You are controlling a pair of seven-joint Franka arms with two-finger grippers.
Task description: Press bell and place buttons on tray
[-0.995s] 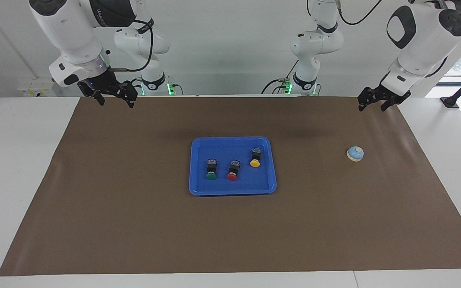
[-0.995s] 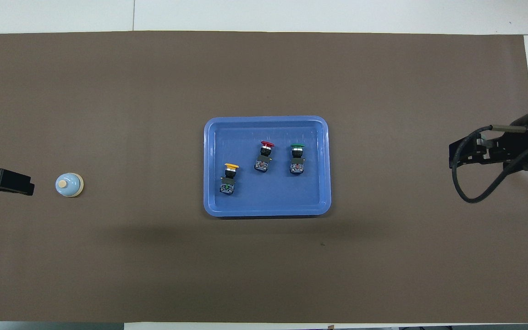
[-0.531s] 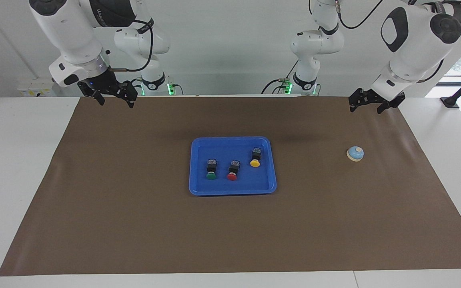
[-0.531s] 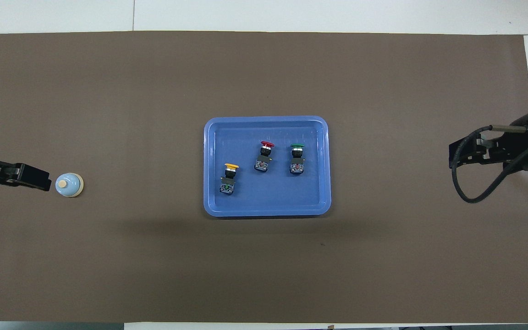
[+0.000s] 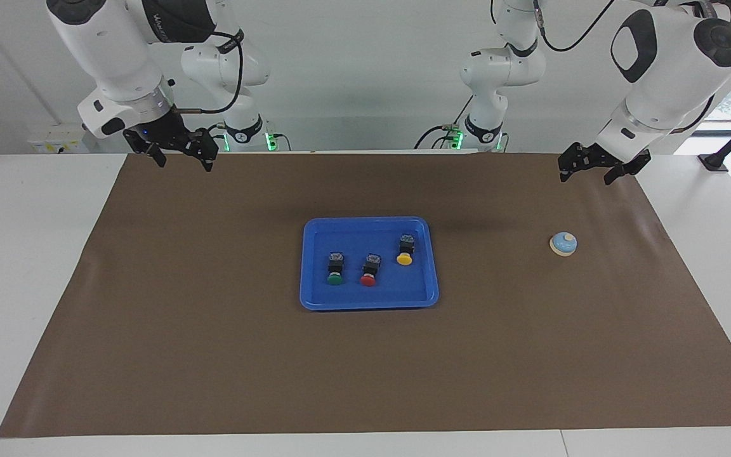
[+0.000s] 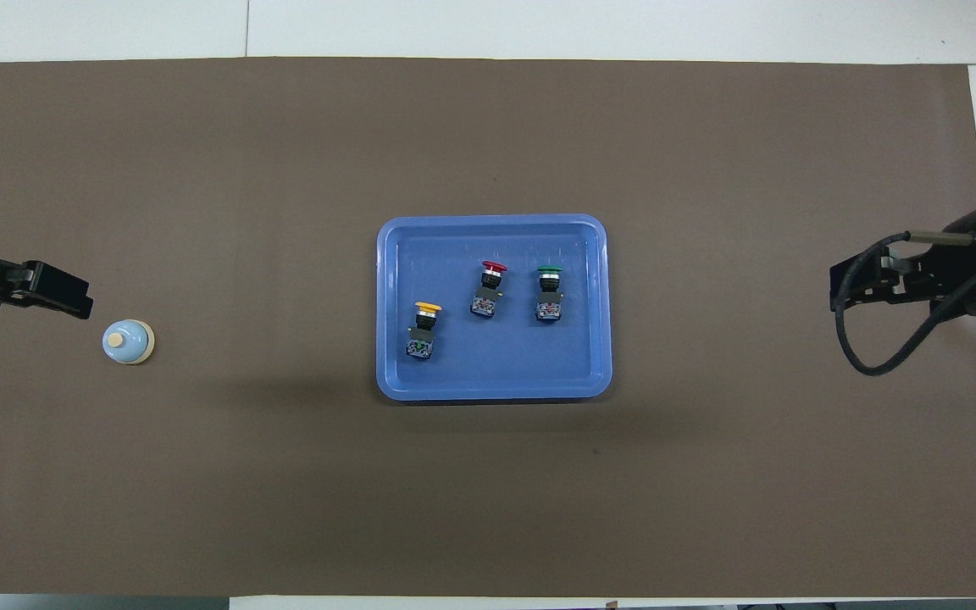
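The blue tray (image 5: 368,301) (image 6: 493,222) lies mid-mat. In it lie three buttons: yellow (image 5: 404,258) (image 6: 427,307), red (image 5: 368,279) (image 6: 494,267) and green (image 5: 334,278) (image 6: 549,271). The bell (image 5: 563,244) (image 6: 128,342) stands alone on the mat toward the left arm's end. My left gripper (image 5: 594,172) (image 6: 73,296) hangs open and empty in the air, over the mat just beside the bell, not touching it. My right gripper (image 5: 183,155) (image 6: 844,292) waits open and empty, high over the mat's edge at the right arm's end.
A brown mat (image 5: 213,355) covers most of the white table (image 5: 23,266). Both arm bases (image 5: 480,133) stand at the robots' edge. A cable loop (image 6: 878,356) hangs from the right wrist.
The left gripper swung in toward the bell, then shifted a little away from the robots, staying raised. The right arm, tray, buttons and bell have not moved.
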